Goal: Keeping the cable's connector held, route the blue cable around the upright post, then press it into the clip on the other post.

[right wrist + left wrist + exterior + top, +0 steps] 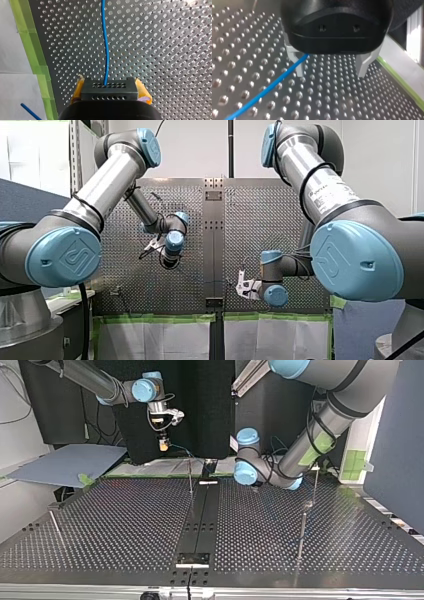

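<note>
In the right wrist view my right gripper [109,83] has its yellow pads shut on a black connector block [109,92]. The blue cable [106,50] leaves the block and runs ahead over the perforated plate. In the top view this gripper [163,444] hangs above the table's far edge. My left gripper [330,67] is open, with its grey fingers [364,63] wide apart just above the table. The blue cable [272,85] comes out from under its body close to one finger, ungripped. Thin upright posts [190,476] [303,527] stand on the table.
Another thin post [316,482] stands by my left arm's elbow, and a short slanted rod [55,527] is at the top view's left. A dark centre strip [200,515] splits the plate. Green tape [37,62] lines the table's edge next to my right gripper.
</note>
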